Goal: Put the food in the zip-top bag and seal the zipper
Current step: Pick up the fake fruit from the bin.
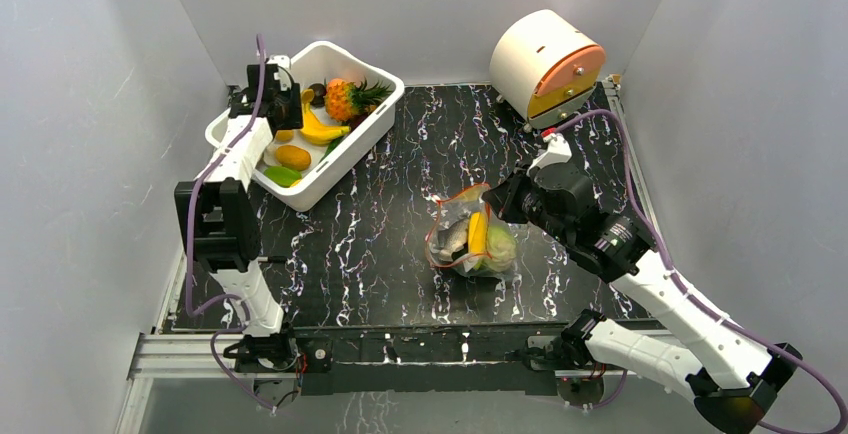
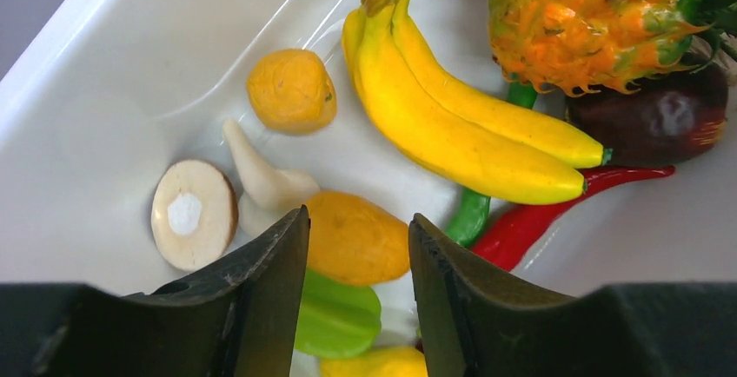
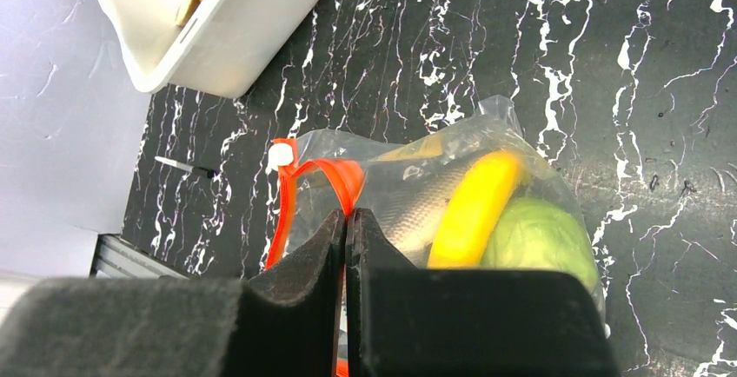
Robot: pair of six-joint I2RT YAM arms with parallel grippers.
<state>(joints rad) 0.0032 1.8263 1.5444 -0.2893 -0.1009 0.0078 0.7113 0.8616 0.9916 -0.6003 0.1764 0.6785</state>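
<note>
The zip-top bag (image 1: 470, 241) lies on the dark marbled table, holding a grey fish (image 3: 415, 210), a yellow banana (image 3: 474, 208) and a light-green round fruit (image 3: 539, 238). My right gripper (image 3: 346, 214) is shut on the red zipper (image 3: 282, 208) at the bag's mouth, which gapes open to the left of the jaws. My left gripper (image 2: 358, 214) is open over the white tub (image 1: 372, 122), its fingers straddling an orange piece (image 2: 352, 238) without touching it. Yellow bananas (image 2: 452, 116), a green piece (image 2: 337, 316) and a round orange piece (image 2: 291, 90) lie nearby.
The tub also holds a pineapple (image 2: 591, 21), a red chili (image 2: 543, 216), a dark-red fruit (image 2: 652, 116) and a beige slice (image 2: 193, 214). A white drum with an orange face (image 1: 547, 62) stands at the back right. Grey walls close in on both sides.
</note>
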